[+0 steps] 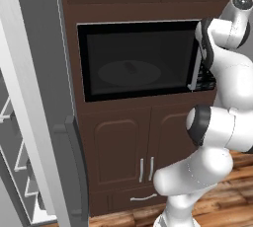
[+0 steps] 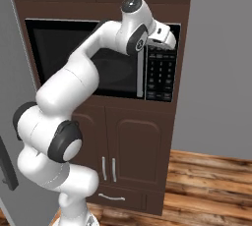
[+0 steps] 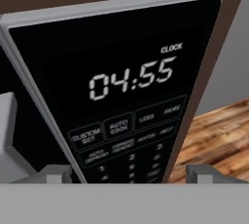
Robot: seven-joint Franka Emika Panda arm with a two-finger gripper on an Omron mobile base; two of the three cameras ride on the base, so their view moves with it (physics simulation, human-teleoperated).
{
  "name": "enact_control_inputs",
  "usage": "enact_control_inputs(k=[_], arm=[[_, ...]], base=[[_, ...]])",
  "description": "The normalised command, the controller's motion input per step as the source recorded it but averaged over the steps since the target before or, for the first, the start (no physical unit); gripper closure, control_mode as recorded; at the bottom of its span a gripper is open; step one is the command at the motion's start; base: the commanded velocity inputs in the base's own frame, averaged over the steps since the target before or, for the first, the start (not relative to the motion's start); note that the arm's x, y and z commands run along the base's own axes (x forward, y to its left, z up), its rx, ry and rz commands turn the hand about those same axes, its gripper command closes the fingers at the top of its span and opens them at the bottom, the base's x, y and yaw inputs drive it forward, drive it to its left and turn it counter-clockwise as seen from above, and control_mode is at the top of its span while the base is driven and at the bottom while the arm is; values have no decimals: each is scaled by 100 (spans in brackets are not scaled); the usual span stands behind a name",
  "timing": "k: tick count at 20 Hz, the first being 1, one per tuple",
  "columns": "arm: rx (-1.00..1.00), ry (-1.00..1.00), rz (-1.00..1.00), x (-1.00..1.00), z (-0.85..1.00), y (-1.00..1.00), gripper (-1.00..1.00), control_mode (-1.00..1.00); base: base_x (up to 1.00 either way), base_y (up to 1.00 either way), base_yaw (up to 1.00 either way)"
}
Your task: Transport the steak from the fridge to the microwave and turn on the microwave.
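Gripper [image 3: 130, 173] wide apart, nothing between the fingers, up close to the microwave [image 1: 136, 58] keypad [image 3: 126, 142]. Clock display [image 3: 131, 79] reading 04:55 sits just above the fingertips in the hand view, button rows straight ahead between them. Microwave door is closed to the hand's left, silver handle [image 2: 140, 72] just beside the hand. Steak [image 1: 130, 67] is a dim dark shape on the turntable behind the glass. Fridge [image 1: 37, 112] door stands open far left of the hand.
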Motion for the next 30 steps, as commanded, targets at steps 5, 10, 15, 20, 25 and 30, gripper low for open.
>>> enact_control_inputs(k=[5,10,15,20,25,30], arm=[[6,-4,0,22,0,22,-100,-100],[1,-1,0,8,0,2,-100,-100],[0,0,0,12,2,-8,-100,-100],[2,0,-1,5,17,-3,-100,-100],[3,0,-4,5,20,-3,-100,-100],[5,0,-7,3,14,-22,-100,-100]], base=[[0,0,0],[0,0,0],[0,0,0],[0,0,0],[0,0,0],[0,0,0]])
